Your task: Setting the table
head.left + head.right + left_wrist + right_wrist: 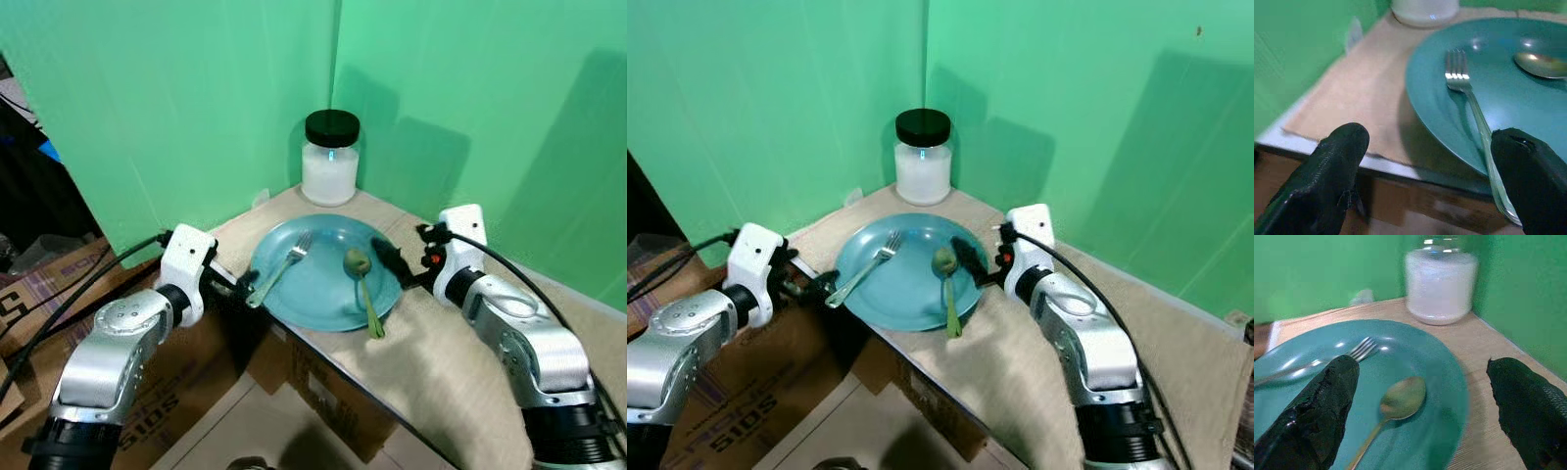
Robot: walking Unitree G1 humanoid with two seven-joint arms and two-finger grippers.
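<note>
A teal plate (315, 289) sits at the table's near corner on a beige cloth. On it lie a silver fork (285, 264), its handle overhanging the left rim, and a greenish spoon (363, 291), its handle overhanging the front rim. My left gripper (245, 287) is open at the plate's left rim; in the left wrist view the left gripper (1430, 139) spans the rim, with the fork handle (1488, 156) close to one finger. My right gripper (402, 253) is open at the plate's right rim, and the right gripper (1420, 367) frames the spoon bowl (1403, 399).
A white-filled jar with a black lid (330, 157) stands behind the plate in the corner of the green backdrop. Cardboard boxes (328, 387) sit under and left of the table. The beige cloth (441, 362) stretches away to the right.
</note>
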